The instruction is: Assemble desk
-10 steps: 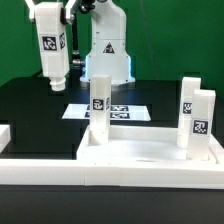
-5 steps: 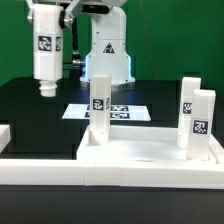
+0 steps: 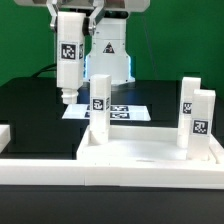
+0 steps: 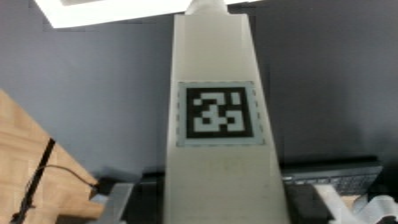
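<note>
Your gripper (image 3: 68,14) sits near the top edge of the exterior view, clamped on the upper end of a white leg (image 3: 68,57), which hangs upright below it, clear of the black table (image 3: 30,105). The held leg's square tag faces the camera, and its narrow lower tip hangs above the table toward the exterior view's left of the marker board (image 3: 115,111). In the wrist view the same leg (image 4: 222,110) runs straight away from the camera with its tag facing up, and you can see dark finger parts low on either side of it; the contact faces themselves are not clearly resolved there. The desk panel (image 3: 150,155), white and rimmed, lies flat in the foreground. You have three legs standing upright on it: one leg (image 3: 99,105) at the corner toward the exterior view's left, and two legs (image 3: 188,108) (image 3: 203,118) close together at the exterior view's right, each showing a tag. The held leg hangs just beside the top of the standing left leg, on its left in this view, not touching it. A white border rail (image 3: 40,168) runs along the front edge. The robot base (image 3: 108,55) stands behind the marker board.
</note>
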### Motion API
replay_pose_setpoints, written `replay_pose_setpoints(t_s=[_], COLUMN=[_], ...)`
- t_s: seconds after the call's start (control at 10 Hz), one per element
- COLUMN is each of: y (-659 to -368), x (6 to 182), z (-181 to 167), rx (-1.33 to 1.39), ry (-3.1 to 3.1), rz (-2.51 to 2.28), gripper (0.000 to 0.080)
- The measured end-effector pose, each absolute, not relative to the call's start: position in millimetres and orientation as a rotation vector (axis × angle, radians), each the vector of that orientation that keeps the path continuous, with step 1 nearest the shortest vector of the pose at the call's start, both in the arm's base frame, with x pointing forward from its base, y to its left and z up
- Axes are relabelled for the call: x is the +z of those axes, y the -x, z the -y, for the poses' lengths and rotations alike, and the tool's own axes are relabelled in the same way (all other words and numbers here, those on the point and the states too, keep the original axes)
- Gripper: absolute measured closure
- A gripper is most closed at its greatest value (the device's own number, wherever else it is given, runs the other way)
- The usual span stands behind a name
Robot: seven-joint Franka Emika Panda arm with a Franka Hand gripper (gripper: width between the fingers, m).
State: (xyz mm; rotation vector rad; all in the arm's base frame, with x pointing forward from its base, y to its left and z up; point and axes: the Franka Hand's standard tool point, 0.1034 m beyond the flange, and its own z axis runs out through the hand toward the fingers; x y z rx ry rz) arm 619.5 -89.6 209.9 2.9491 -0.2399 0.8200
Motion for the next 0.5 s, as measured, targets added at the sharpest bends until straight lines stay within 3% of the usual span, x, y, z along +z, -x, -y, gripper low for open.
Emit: replay_pose_setpoints(t_s=[0.5], y=[-621.3], x=[211.0], z=[89.7], rx=[0.761], ry=[-2.992], rz=[0.238], gripper=[0.0511])
